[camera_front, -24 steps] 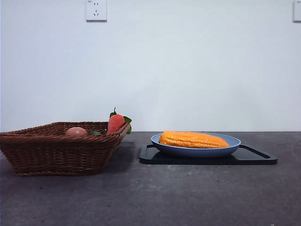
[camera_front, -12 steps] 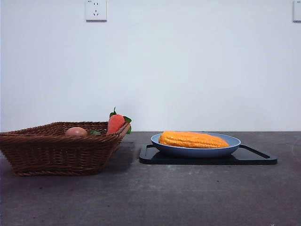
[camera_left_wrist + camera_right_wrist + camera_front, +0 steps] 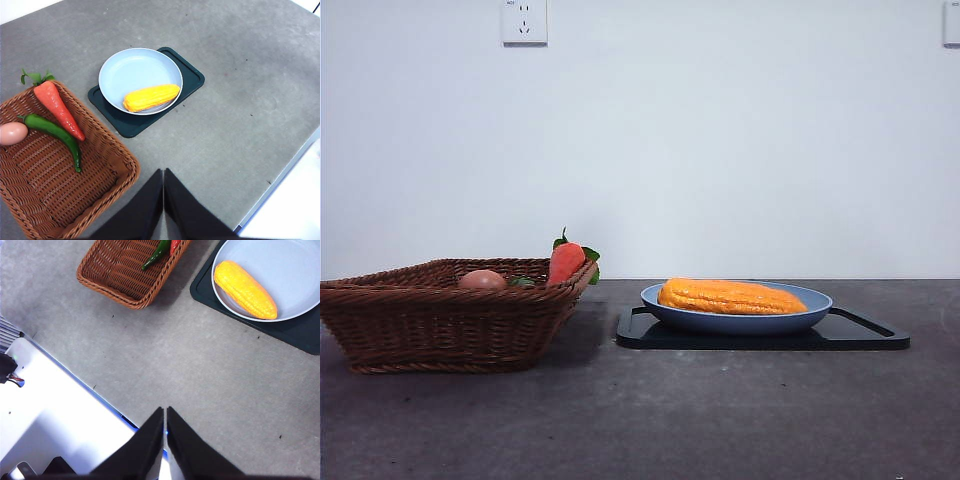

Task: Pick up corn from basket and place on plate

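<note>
Black jaws of left gripper (image 3: 163, 172) pressed together, empty, high over grey table (image 3: 240, 100). Right gripper (image 3: 165, 411) same, closed on nothing, above table edge. Corn (image 3: 731, 297) lies in blue plate (image 3: 817, 309) on black tray (image 3: 865, 335). Basket (image 3: 440, 325) just beside tray, holding carrot (image 3: 59, 110), green pepper (image 3: 55, 134), egg (image 3: 12, 133).

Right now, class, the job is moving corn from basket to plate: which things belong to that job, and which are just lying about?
Job:
corn, lying on the plate
plate
basket

Lying about:
carrot
green pepper
egg
black tray
</note>
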You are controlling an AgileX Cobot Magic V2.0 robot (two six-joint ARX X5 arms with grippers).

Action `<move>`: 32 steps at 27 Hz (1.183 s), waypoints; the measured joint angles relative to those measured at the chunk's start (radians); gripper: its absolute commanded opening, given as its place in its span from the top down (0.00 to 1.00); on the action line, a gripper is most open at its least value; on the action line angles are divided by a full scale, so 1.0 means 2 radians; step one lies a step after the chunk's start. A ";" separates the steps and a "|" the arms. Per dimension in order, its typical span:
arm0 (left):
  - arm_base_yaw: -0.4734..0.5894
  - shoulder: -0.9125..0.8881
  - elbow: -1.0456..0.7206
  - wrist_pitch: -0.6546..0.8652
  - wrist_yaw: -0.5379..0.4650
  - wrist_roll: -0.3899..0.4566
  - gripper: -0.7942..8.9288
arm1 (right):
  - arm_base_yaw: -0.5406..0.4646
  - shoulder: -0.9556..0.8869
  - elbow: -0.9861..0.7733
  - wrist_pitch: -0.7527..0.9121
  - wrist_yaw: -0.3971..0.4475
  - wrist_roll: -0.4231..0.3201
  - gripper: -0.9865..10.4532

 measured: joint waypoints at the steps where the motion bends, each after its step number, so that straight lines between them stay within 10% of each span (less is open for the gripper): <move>1: 0.000 0.000 0.000 0.000 0.000 0.000 0.91 | 0.000 0.000 0.000 0.000 0.000 0.000 0.91; 6: 0.046 -0.010 -0.001 0.070 -0.014 0.060 0.91 | 0.000 0.000 0.000 0.000 0.000 0.000 0.91; 15: 0.324 -0.151 -0.172 0.393 -0.014 0.131 0.91 | 0.000 0.000 0.000 0.000 0.000 0.000 0.91; 32: 0.476 -0.365 -0.531 0.503 -0.014 0.118 0.91 | 0.000 0.000 0.000 0.000 0.000 0.000 0.91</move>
